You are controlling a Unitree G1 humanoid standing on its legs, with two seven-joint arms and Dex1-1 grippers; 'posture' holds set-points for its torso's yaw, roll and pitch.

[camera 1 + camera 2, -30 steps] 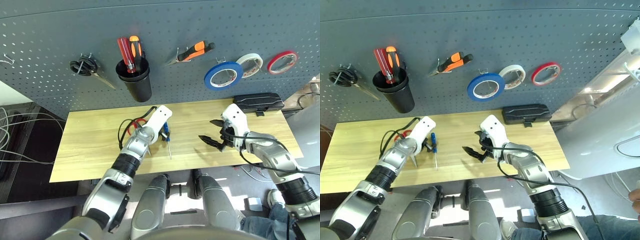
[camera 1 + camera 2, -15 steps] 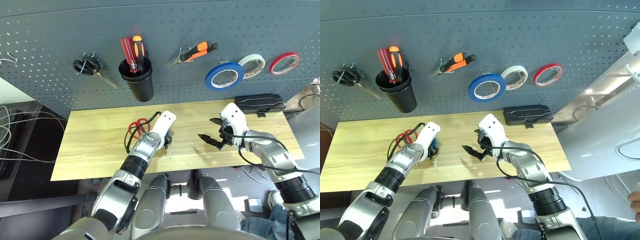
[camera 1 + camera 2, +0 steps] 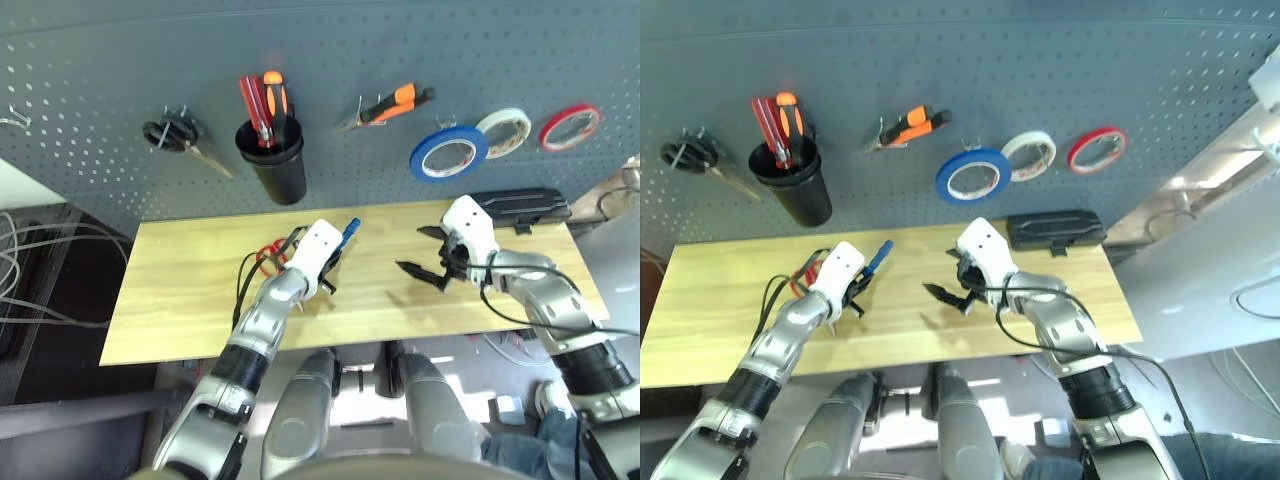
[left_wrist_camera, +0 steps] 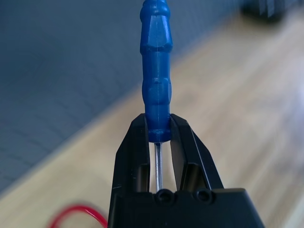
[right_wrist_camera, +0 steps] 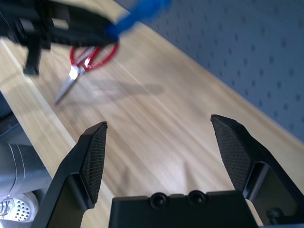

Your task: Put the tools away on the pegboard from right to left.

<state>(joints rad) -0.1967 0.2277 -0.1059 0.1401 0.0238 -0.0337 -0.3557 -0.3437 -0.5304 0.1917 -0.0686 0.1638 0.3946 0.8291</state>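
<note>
My left gripper (image 3: 335, 260) is shut on the slim blue-handled screwdriver (image 3: 347, 230) and holds it above the table, handle tilted up toward the pegboard (image 3: 120, 70). The left wrist view shows the blue handle (image 4: 156, 71) pinched at its base between the fingers (image 4: 135, 142). Red-handled scissors (image 3: 270, 255) lie on the table just left of that gripper. On the pegboard hang the blue tape roll (image 3: 447, 152) and the orange-and-black pliers (image 3: 390, 103). My right gripper (image 3: 418, 250) hovers open over the table's right half, holding nothing.
A black cup (image 3: 272, 165) on the pegboard holds red and orange-handled tools. Black-handled scissors (image 3: 175, 135) hang to its left; white tape (image 3: 500, 130) and red tape (image 3: 568, 125) hang at the right. A black case (image 3: 515, 205) lies at the back right of the wooden table (image 3: 180, 290).
My left gripper closed on the blue screwdriver and lifted it off the table, swinging the handle up toward the pegboard. The right gripper stayed open in about the same place.
</note>
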